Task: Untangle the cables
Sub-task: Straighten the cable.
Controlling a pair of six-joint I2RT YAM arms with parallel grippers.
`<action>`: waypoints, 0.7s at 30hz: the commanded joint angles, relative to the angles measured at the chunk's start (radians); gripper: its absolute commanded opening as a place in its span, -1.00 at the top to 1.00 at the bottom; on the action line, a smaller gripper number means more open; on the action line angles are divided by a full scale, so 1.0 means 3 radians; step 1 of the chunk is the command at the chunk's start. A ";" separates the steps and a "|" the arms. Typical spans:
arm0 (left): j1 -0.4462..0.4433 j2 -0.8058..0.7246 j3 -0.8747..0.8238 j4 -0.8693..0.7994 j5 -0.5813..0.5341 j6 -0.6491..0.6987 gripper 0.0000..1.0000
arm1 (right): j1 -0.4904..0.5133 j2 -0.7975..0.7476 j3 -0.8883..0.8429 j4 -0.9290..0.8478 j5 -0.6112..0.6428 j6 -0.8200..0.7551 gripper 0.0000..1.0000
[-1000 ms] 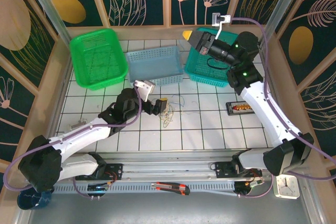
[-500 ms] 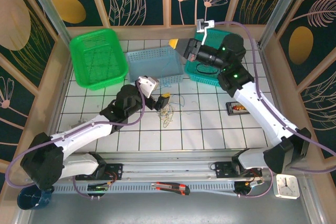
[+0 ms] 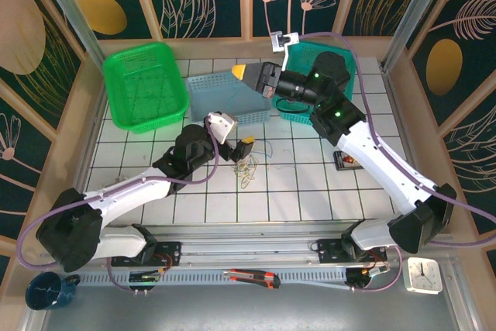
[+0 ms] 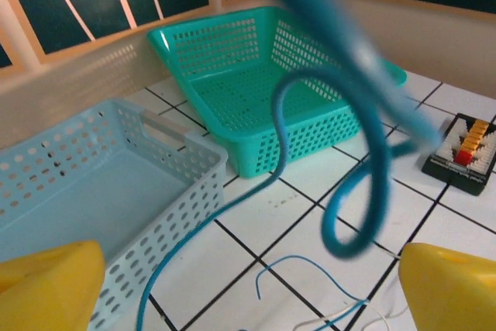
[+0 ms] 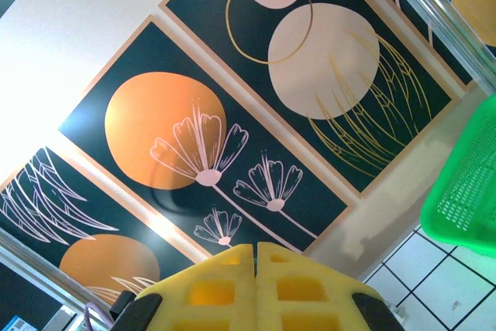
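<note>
Cables (image 3: 248, 165), thin limp wires in white, blue and pale yellow, lie in a loose knot on the white tiled worktop (image 3: 310, 191) just in front of the pale blue perforated plastic basket (image 3: 229, 94). Over them hovers the left gripper (image 3: 243, 147), fingers (image 4: 46, 288) apart. The right gripper (image 3: 246, 74), fingers pressed together, has swung across above that basket; untangling looks barely begun.
</note>
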 commanded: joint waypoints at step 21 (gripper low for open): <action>0.0065 0.0097 -0.0629 0.0772 -0.0230 -0.0427 1.00 | -0.0789 -0.0029 0.0335 0.0709 0.0102 0.0473 1.00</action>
